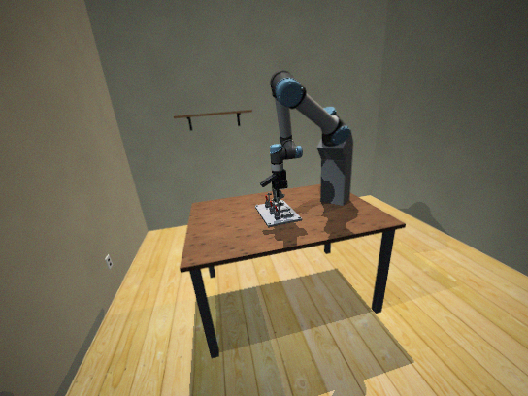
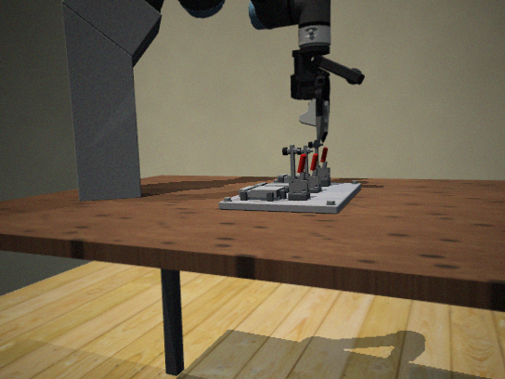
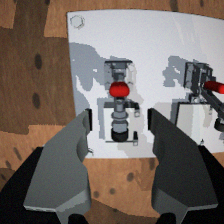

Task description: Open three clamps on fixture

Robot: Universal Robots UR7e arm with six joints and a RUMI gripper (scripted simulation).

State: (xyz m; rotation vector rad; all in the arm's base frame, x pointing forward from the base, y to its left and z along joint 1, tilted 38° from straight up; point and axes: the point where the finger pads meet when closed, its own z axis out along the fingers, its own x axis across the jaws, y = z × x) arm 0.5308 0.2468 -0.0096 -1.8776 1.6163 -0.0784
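Clamps [image 2: 304,174] stand on fixture [image 2: 334,197], fingers apart above.

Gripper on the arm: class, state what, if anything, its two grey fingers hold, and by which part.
Nothing is held. The gripper stands partly open above the white fixture plate, its fingers either side of the red-handled toggle clamp without touching it.

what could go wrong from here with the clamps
1. The gripper is open and holds nothing, hanging above one red handle; dropping back carelessly might knock that clamp out of position.
2. The three clamps stand close together, so a sideways move may bump a neighbouring handle.
3. Pushing hard could shift the fixture plate on the table.
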